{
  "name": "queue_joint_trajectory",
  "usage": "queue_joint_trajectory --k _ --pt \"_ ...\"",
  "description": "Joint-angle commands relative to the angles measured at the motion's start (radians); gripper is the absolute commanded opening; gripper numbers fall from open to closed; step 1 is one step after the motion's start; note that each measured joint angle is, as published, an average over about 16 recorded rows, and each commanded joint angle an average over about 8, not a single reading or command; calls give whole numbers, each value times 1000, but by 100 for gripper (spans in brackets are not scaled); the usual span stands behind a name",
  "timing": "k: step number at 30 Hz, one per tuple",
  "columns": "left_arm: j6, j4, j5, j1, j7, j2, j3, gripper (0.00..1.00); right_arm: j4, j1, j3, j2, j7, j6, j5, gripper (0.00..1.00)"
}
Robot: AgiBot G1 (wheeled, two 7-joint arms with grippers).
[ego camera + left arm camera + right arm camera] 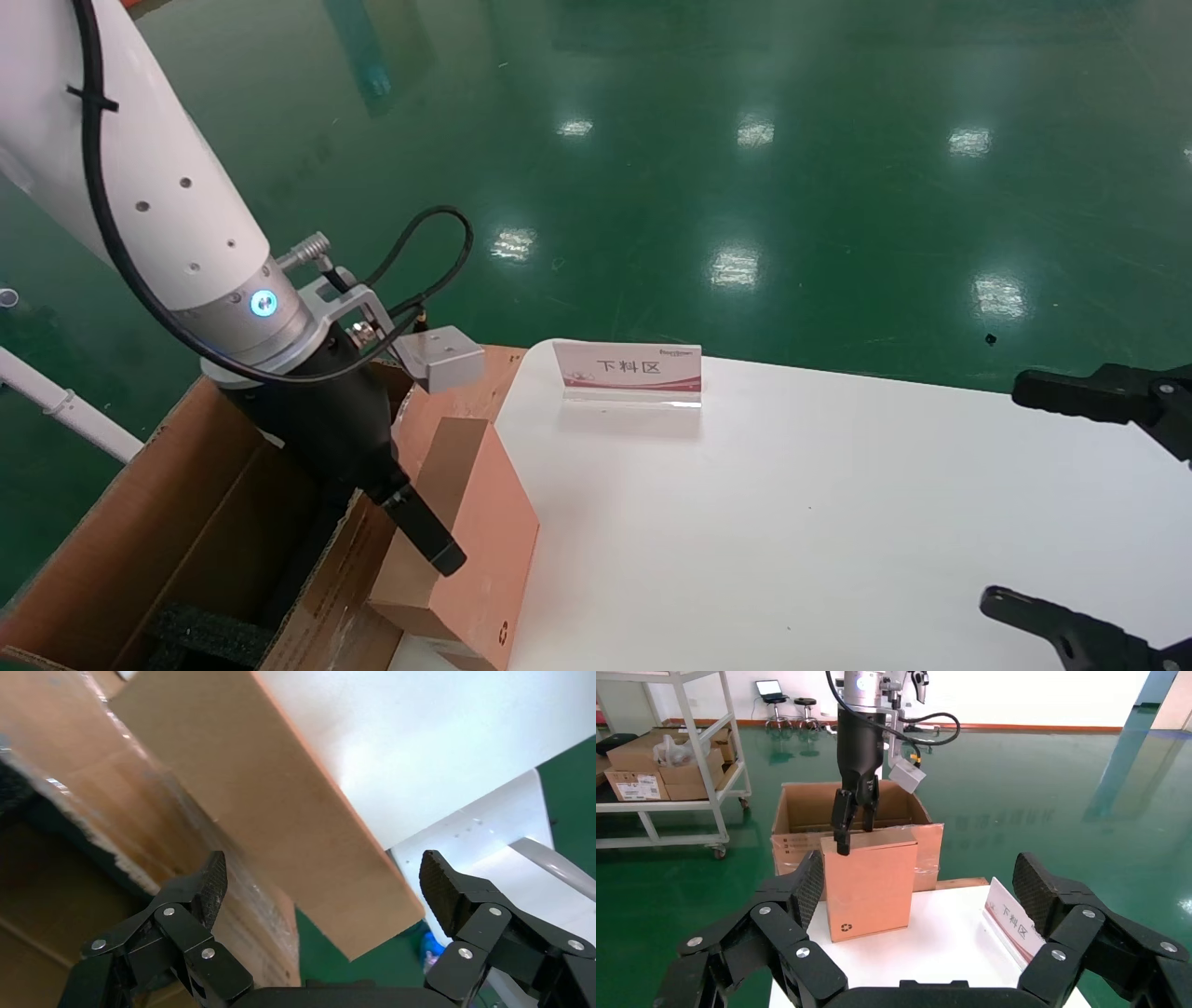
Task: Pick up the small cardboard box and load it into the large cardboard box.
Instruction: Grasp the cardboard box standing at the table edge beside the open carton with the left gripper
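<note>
The small cardboard box (475, 540) stands upright on its narrow side at the left edge of the white table (792, 522), recycling mark low on its face. It also shows in the right wrist view (870, 881) and the left wrist view (281, 797). My left gripper (424, 531) is open and straddles the box's top edge near one corner, with the pads (211, 881) apart from the faces. The large cardboard box (140, 522) stands open just left of the table, its taped flap (105, 797) beside the small box. My right gripper (1004, 492) is open and empty at the right.
A white and red sign (629, 368) stands at the table's far edge. Black foam (200, 634) lies in the large box. A shelf cart (666, 755) with cartons stands farther off on the green floor.
</note>
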Motion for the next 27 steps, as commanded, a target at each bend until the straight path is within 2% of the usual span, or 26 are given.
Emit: queue_joint_trajectory --k 1,23,24,27 --pt "-3 16 -8 14 16 0 -2 100 0 0 0 0 0 0 0 100" --pt "15 89 19 70 58 46 23 100 0 0 -1 1 -1 1 1 100" --pt "15 89 20 70 58 47 23 88 0 0 -1 1 -1 1 1 91" --pt "15 88 20 69 57 46 23 50 0 0 -1 1 -1 1 1 53"
